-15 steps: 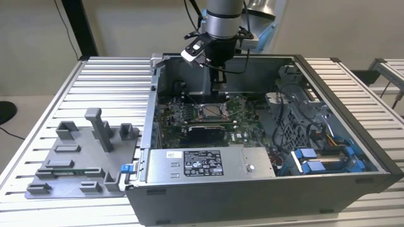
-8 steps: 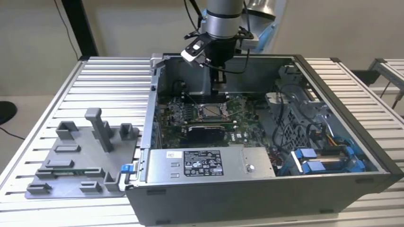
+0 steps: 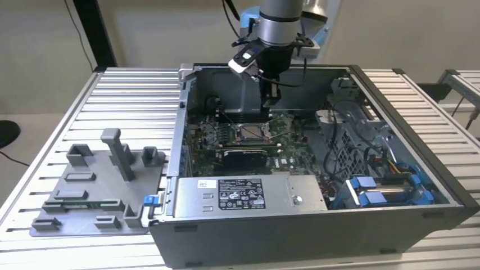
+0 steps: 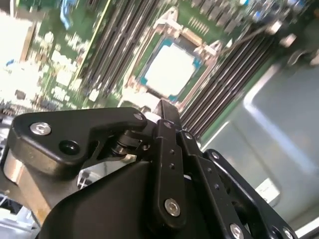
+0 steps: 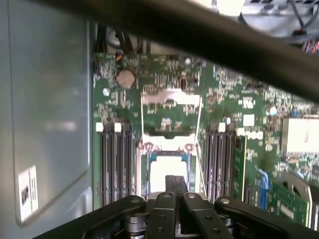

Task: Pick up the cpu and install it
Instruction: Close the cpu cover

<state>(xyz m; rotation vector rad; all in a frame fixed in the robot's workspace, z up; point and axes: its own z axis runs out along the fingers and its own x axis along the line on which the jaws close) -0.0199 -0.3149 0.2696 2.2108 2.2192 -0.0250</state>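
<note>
Open computer case (image 3: 420, 169) lies on its side on the slatted metal table (image 3: 127, 95). The side panel is off, so the motherboard (image 3: 202, 152) faces up and the arm can come straight down into it. The arm reaches into the case. The gripper (image 3: 270, 102) hangs just above the board, toward the case's far wall.

Cpu (image 4: 172, 69): lies flat in the socket (image 4: 197, 47), silvery top up, edges square to the socket's sides. In the first wrist view it sits directly under the fingertips and is partly hidden by them. Can't tell whether it is fully seated.

Gripper: fingers (image 5: 170, 186) drawn together, seam closed, nothing between them. My reading is that the hand is empty and the chip rests on its own.

Retention frame (image 5: 171, 99) is swung up and back from the socket, probably so the chip can drop in from above. The socket is not yet clamped. Memory slots (image 5: 113, 159) flank the socket on both sides.

Containers:
- The case holds the board, with the power-supply box (image 3: 248, 194) along its near edge. A blue-tabbed drive cage (image 3: 383, 188) with loose cabling is on the exterior view's right.
- A grey tray (image 3: 53, 225) sits on the table just beside the case, on the exterior view's left. It has moulded blocks and upright posts, likely to hold parts at fixed spots. A thin green-edged strip lies in one slot; can't tell what it is.
</note>
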